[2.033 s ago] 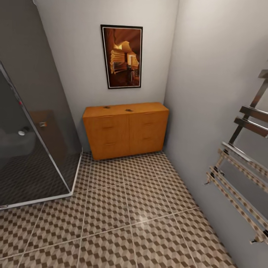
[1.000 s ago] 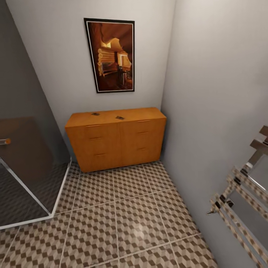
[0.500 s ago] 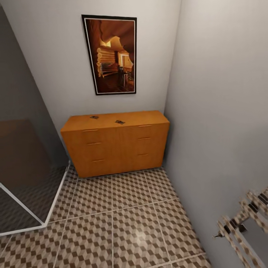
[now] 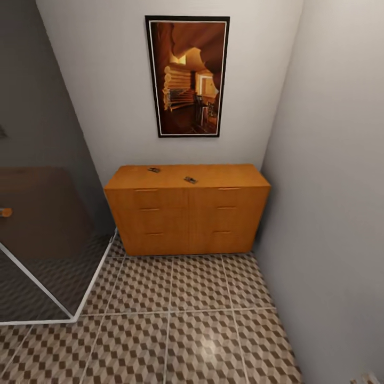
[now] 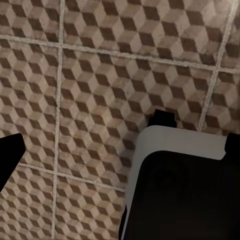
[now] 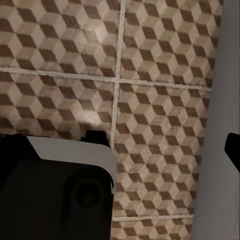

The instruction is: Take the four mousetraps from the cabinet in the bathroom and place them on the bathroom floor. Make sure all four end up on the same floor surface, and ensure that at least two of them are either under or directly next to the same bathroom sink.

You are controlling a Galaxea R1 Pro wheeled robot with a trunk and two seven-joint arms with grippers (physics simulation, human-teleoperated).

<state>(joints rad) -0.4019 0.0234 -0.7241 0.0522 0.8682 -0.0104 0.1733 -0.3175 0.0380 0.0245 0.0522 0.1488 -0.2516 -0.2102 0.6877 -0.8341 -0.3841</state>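
Two mousetraps visible atop cabinet, far ahead of end effectors; none on floor yet; end effector state: cannot tell.

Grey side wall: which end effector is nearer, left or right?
Right, likely. The right end effector hangs over cube-patterned floor tiles right beside the grey side wall; the left end effector hangs over tiles beside the robot's white-and-black body.

The two mousetraps on the cabinet are too small to make out their parts.
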